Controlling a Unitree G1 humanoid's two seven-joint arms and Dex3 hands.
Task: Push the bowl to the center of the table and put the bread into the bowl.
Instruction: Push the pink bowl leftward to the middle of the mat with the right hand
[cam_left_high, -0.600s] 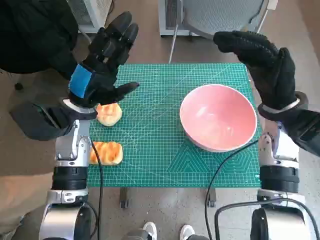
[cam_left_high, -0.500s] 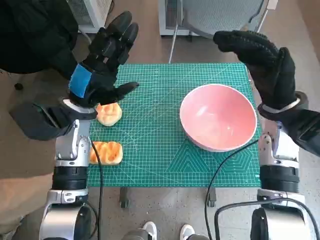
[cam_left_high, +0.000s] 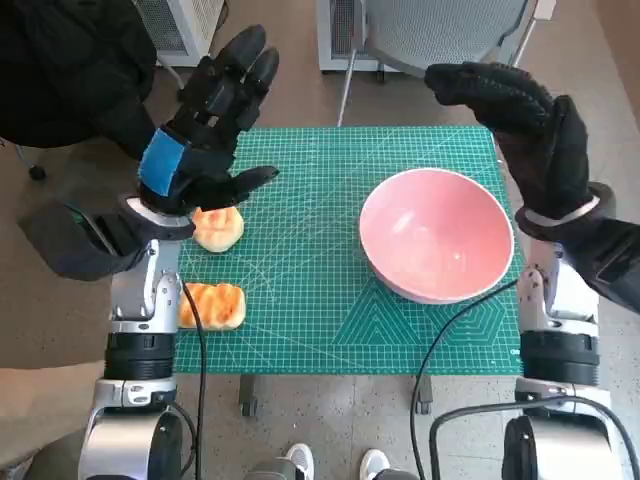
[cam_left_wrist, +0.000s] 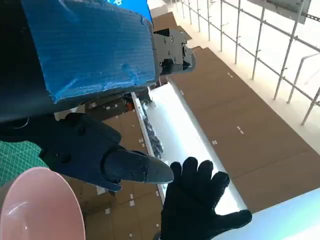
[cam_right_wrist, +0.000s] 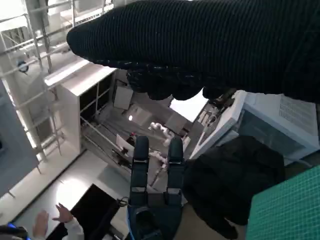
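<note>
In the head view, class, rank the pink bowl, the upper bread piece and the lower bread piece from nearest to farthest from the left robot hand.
From the left robot hand:
1. Upper bread piece, just below it.
2. Lower bread piece, near the table's front-left edge.
3. Pink bowl, on the right.

The left hand (cam_left_wrist: 85, 100), black with blue tape across its back, fills much of the picture, its dark fingers (cam_left_wrist: 135, 169) held apart with nothing between them. Just beside them shows the curved rim of a pink, smooth-sided bowl (cam_left_wrist: 40, 207), and next to that a small patch of green gridded cutting mat (cam_left_wrist: 15, 160). Farther off, the right hand (cam_left_wrist: 197, 202) in its black knitted glove is raised with its fingers spread, holding nothing. Behind it run brown ceiling panels (cam_left_wrist: 240, 125) and a long bright light strip (cam_left_wrist: 185, 135).
</note>
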